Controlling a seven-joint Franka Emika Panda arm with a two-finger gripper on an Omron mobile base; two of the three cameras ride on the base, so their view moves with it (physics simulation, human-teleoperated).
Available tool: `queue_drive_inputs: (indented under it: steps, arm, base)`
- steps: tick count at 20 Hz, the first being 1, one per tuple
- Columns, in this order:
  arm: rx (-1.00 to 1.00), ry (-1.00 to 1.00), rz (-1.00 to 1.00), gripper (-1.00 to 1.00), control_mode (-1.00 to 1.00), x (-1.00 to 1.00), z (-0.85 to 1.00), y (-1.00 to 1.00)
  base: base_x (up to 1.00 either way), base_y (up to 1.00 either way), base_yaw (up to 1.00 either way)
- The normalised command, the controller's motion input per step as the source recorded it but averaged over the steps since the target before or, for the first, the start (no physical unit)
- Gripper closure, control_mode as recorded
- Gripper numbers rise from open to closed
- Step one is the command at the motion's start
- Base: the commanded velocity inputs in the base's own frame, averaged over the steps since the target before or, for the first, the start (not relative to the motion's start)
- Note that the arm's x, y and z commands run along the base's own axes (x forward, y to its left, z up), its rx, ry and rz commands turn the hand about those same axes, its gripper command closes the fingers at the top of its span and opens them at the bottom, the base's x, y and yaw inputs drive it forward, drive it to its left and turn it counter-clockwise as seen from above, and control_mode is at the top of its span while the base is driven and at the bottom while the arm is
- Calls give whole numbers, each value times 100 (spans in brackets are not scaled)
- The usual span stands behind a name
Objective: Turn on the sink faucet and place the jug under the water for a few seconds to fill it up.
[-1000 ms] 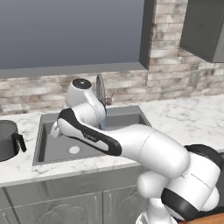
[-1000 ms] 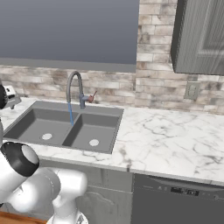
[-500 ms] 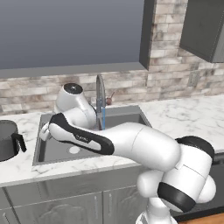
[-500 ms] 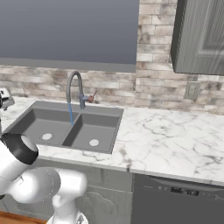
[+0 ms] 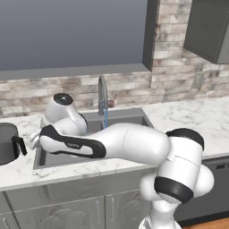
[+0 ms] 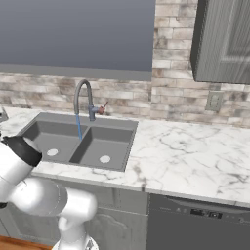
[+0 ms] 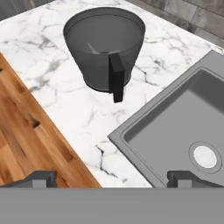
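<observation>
Water [image 6: 78,127], a thin bright blue stream, falls straight from the tall slim gray gooseneck sink faucet [image 6: 82,100] into the left basin of the gray double-basin sink [image 6: 81,142]. The wide dark gray cylindrical jug [image 7: 105,46] stands upright on the white marble counter [image 7: 48,83] just beside the sink's left rim, mouth up, its small black side handle [image 7: 116,77] turned toward the sink. The gripper [image 7: 111,178] hovers above the counter edge near the sink, fingers spread wide, holding nothing.
</observation>
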Motion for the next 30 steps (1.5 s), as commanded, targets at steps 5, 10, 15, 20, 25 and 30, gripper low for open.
queue_drive_inputs:
  steps: [5,10,15,20,25,30]
  arm:
    - [5,0,0,-100,-100,18,-3,35]
    - [9,0,0,-100,-100,13,-15,30]
    - [2,0,0,-100,-100,6,-30,13]
    - [0,0,0,-100,-100,12,-21,3]
    - [0,0,0,-100,-100,18,0,4]
    - [-1,0,0,-100,-100,14,-6,8]
  base:
    - [0,0,0]
    - [0,0,0]
    - [0,0,0]
    - [0,0,0]
    - [0,0,0]
    - [0,0,0]
